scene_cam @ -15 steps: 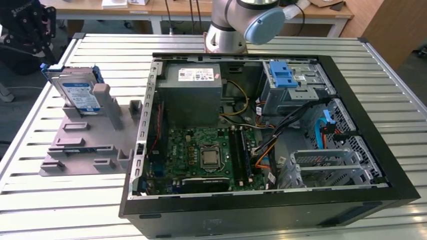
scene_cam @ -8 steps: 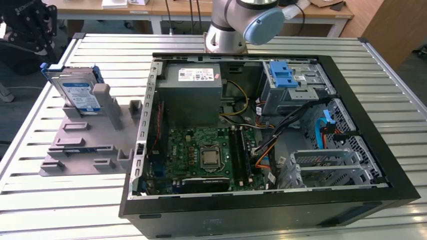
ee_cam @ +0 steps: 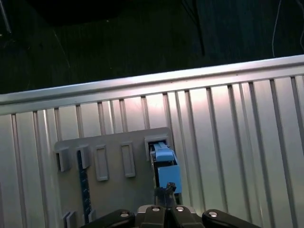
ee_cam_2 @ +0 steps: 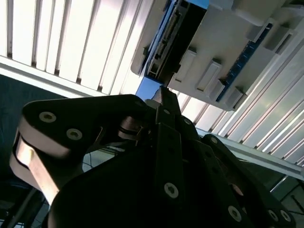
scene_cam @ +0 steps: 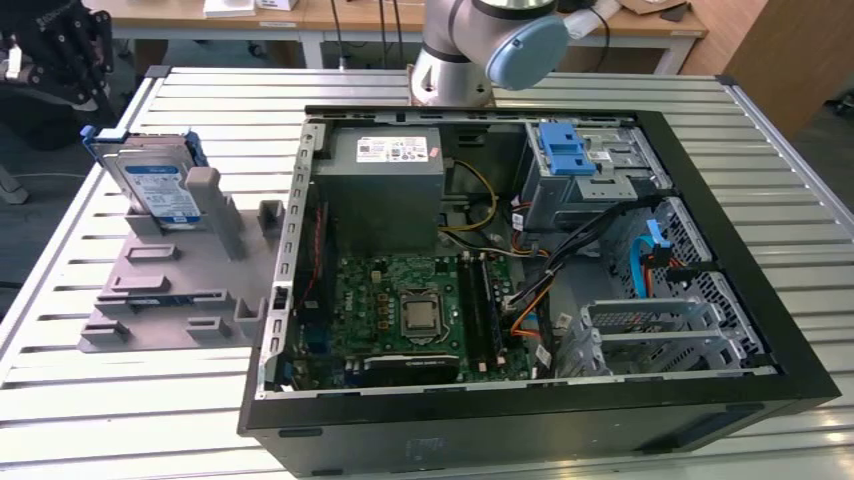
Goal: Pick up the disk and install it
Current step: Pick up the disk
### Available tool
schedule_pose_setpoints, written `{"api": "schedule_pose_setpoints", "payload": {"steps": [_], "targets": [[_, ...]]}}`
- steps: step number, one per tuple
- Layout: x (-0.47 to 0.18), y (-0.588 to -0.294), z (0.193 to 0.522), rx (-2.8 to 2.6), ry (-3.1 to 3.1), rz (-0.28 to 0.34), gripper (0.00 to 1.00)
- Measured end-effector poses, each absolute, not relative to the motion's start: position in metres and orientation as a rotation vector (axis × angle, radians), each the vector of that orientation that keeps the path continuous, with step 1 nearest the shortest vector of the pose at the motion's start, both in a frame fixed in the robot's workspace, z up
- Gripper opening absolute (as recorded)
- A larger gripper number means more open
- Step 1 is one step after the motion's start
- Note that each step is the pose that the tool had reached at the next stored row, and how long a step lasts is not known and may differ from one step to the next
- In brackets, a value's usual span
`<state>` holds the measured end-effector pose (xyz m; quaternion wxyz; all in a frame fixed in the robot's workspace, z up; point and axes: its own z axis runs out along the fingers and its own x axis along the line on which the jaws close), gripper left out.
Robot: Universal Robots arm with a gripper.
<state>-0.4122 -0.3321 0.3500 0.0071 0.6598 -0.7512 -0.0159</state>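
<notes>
The disk (scene_cam: 154,185) stands on edge in a slot of the grey holder (scene_cam: 174,290), on the slatted table at the exterior view's left of the open computer case (scene_cam: 747,300). It is silver with a white and blue label and a blue frame. My gripper (scene_cam: 56,85) hangs above and a little behind it, apart from it. In the first wrist view the disk's blue top edge (ee_cam: 166,171) lies just past my gripper (ee_cam: 166,192), which is shut with nothing in it. In the second wrist view the gripper (ee_cam_2: 164,95) points at the disk's end (ee_cam_2: 166,45) in the holder (ee_cam_2: 228,52).
Inside the case are a grey power supply (scene_cam: 387,190), a green motherboard (scene_cam: 414,310), a drive cage with a blue bracket (scene_cam: 567,150) and loose cables (scene_cam: 601,240). The arm's base (scene_cam: 454,70) stands behind the case. The table edge (ee_cam: 142,83) runs near the holder.
</notes>
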Motion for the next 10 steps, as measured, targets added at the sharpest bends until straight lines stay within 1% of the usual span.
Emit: {"api": "schedule_pose_setpoints", "payload": {"steps": [10], "targets": [[-0.4144,-0.3321,0.3487,2.132,-2.286,-0.049,0.11]]}}
